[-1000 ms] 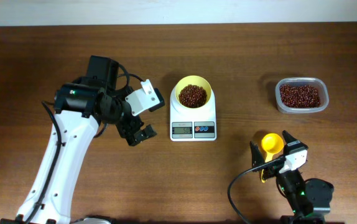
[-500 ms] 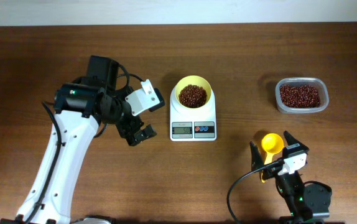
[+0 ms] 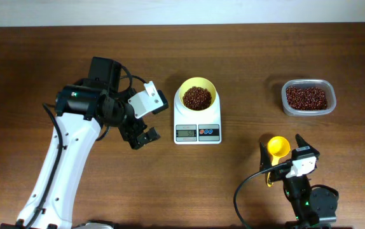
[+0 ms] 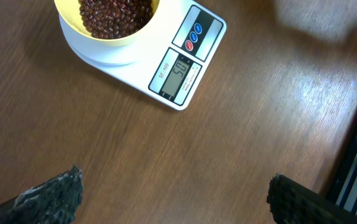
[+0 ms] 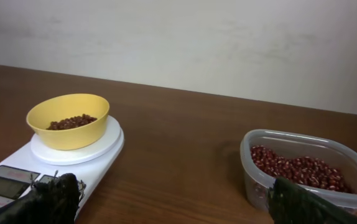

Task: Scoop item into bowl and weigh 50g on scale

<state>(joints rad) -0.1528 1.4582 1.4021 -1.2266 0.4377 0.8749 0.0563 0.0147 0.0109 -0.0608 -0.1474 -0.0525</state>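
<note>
While the left gripper (image 4: 175, 186) and right gripper (image 5: 175, 186) stand with jaws apart, the scale (image 4: 166, 62) under the bowl (image 5: 69, 130) shows 50.

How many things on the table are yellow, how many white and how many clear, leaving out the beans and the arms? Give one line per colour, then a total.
Yellow: 2 (bowl, scoop)
White: 1 (scale)
Clear: 1 (tub)
Total: 4

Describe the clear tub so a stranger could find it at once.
Start at the white scale in the middle of the table. Far to its right stands the tub of beans. Unlike the round yellow bowl, it is transparent and rounded-rectangular.
</note>
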